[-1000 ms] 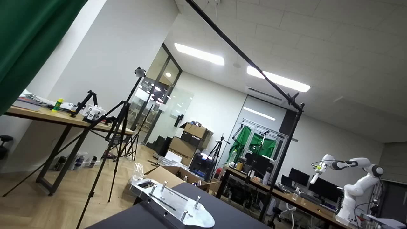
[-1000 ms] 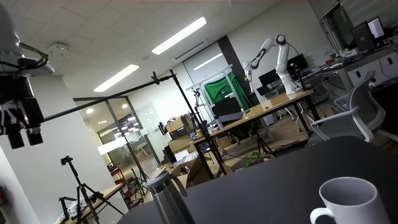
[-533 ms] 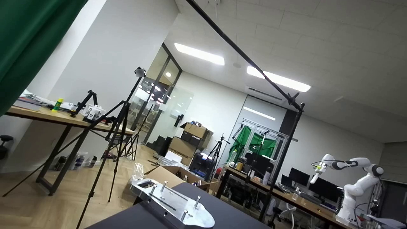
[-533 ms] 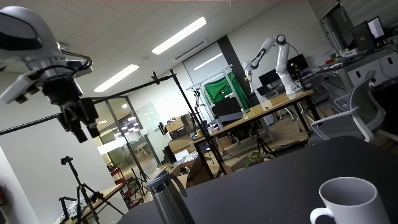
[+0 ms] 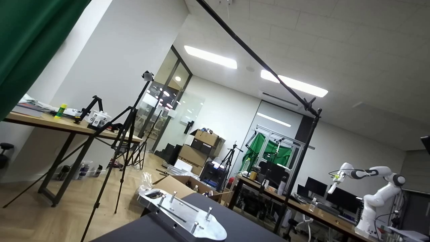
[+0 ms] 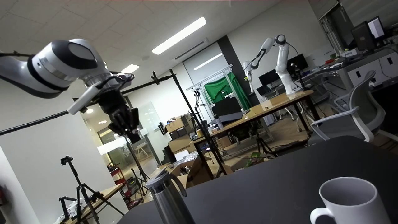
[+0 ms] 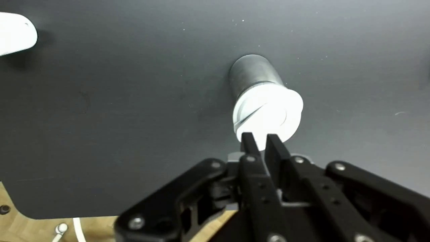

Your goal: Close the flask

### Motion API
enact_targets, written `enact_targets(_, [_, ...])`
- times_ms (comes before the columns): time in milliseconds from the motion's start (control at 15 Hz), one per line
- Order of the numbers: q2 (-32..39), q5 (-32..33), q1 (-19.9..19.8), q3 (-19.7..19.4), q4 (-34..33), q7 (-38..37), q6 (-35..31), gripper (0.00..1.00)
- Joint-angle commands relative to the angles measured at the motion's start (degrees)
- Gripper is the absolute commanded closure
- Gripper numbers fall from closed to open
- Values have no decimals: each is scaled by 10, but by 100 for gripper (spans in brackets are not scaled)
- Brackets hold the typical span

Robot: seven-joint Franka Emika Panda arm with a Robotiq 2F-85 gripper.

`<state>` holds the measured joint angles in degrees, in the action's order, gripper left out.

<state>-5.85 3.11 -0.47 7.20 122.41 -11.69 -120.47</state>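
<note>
The flask [image 6: 171,202] is a steel jug with a grey lid and a curved handle, upright on the dark table. Its lid flap [image 6: 160,173] slants upward in an exterior view. Seen from above in the wrist view, the pale lid [image 7: 278,107] shows a dark slit under the flap, and the steel body stretches behind it. My gripper [image 6: 132,138] hangs above and to the left of the flask, apart from it. In the wrist view its fingers [image 7: 249,143] overlap the lid's near edge, with a narrow gap and nothing between them. The flask is out of view in an exterior view.
A white mug [image 6: 349,199] stands right of the flask. A metal plate with upright bolts [image 5: 184,215] lies on the dark table [image 5: 242,218]. A pale rounded piece [image 7: 15,33] shows at the wrist view's left edge. The table's edge runs along the bottom there.
My arm has swung in from the left edge toward the flask, and the fingers have drawn much closer together. Flask and mug have stayed put. A dark piece now shows at an exterior view's right edge.
</note>
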Motion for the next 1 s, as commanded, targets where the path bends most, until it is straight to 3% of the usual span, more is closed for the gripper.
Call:
enact_targets(0, [87,39,8,-16,-89,-17,42,100])
enact_targets(467, [196,32,23,-37,-161,-11,55,100])
enact_targets(933, [232,0,39,-39,-181,-7,57,100])
